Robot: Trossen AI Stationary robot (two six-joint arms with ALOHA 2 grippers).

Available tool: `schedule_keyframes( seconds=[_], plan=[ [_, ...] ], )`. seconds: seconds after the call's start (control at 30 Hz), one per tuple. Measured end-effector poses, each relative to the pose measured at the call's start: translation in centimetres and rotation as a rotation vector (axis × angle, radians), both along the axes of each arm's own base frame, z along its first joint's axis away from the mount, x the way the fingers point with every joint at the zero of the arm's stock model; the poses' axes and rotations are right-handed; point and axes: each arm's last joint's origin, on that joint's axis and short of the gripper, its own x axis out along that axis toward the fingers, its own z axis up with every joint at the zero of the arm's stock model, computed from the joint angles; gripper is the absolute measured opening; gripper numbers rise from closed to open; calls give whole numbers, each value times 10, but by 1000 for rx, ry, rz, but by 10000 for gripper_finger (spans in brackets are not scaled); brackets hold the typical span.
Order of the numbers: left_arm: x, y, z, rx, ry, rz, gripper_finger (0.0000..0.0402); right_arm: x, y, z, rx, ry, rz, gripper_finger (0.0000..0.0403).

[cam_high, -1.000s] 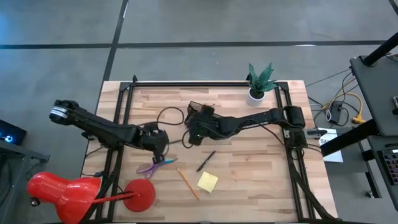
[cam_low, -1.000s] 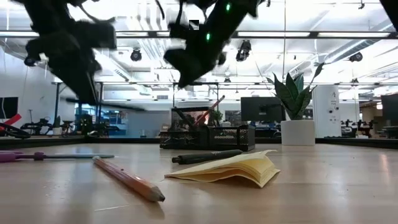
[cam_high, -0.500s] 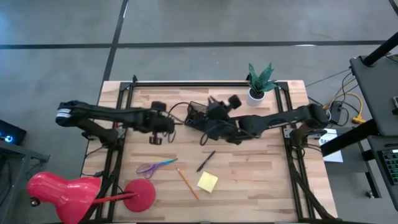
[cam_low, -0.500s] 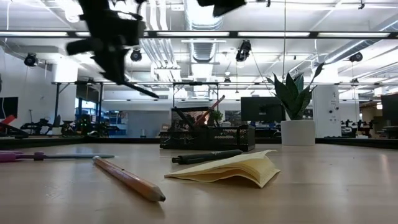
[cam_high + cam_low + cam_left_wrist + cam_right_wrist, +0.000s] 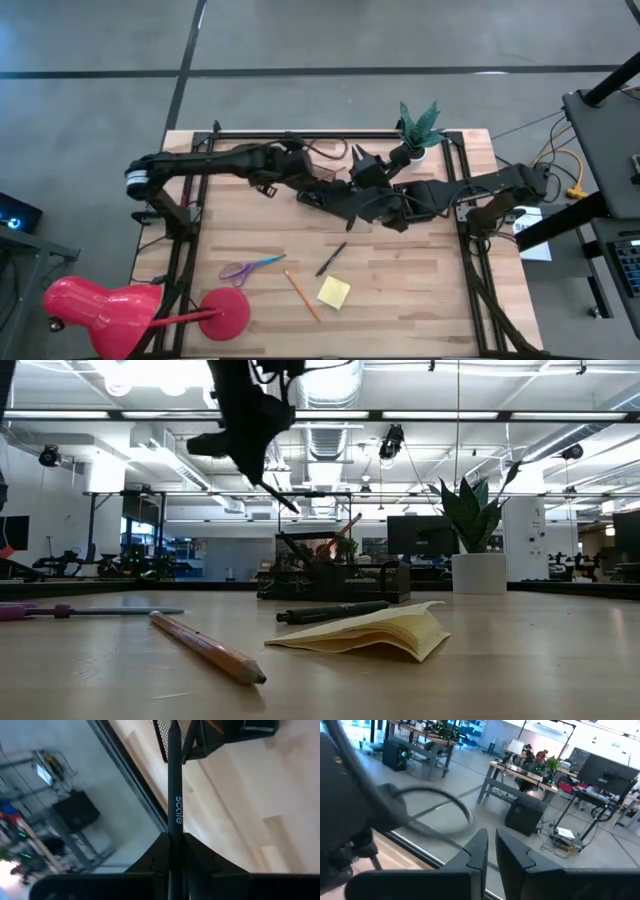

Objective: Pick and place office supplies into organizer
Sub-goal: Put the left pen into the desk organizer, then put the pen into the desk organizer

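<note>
Left pincer (image 5: 174, 851) clamped on black pen (image 5: 173, 780), tip just over wire-mesh organizer (image 5: 210, 737); right pincer (image 5: 490, 851) nearly closed, empty.

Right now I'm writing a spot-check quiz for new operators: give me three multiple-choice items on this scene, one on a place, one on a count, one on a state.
1. Where is the yellow sticky-note pad?
A. in the organizer
B. on the table
C. under the lamp

2. How many black pens lie loose on the table?
A. one
B. two
C. three

3. What is the left tool doing?
A. hanging open
B. gripping scissors
C. gripping a black pen

Key: 1 B, it lies on the wood. 2 A, one pen beside the pad. 3 C, the fingers clamp the pen aimed at the mesh organizer.
</note>
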Motion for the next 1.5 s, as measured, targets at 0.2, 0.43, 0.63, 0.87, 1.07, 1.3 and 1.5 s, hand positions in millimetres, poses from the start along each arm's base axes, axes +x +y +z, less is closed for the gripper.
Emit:
schedule_keyframes(
  seconds=[0.2, 0.43, 0.63, 0.87, 1.07, 1.3, 1.5],
  plan=[
    [25, 5, -15, 51, 123, -86, 17, -2, -1, -3, -10, 52, -1, 27],
    [50, 16, -36, 77, 140, -82, 17, -3, -1, -4, -13, 64, 1, 27],
    [56, 18, -53, 40, 194, -106, 17, -5, -1, -7, -20, 105, 2, 27],
    [63, 15, -56, 46, 171, -159, 75, -6, -1, -8, -26, 135, 3, 27],
    [66, 11, -53, 54, 136, -164, 127, -7, -2, -10, -31, 157, 3, 27],
    [49, 1, -35, 1, -36, 79, 149, -10, -2, -17, 69, 263, 149, 27],
    [9, -17, -15, -544, -289, 373, 144, -13, -24, -40, 604, 384, 471, 27]
  ],
)
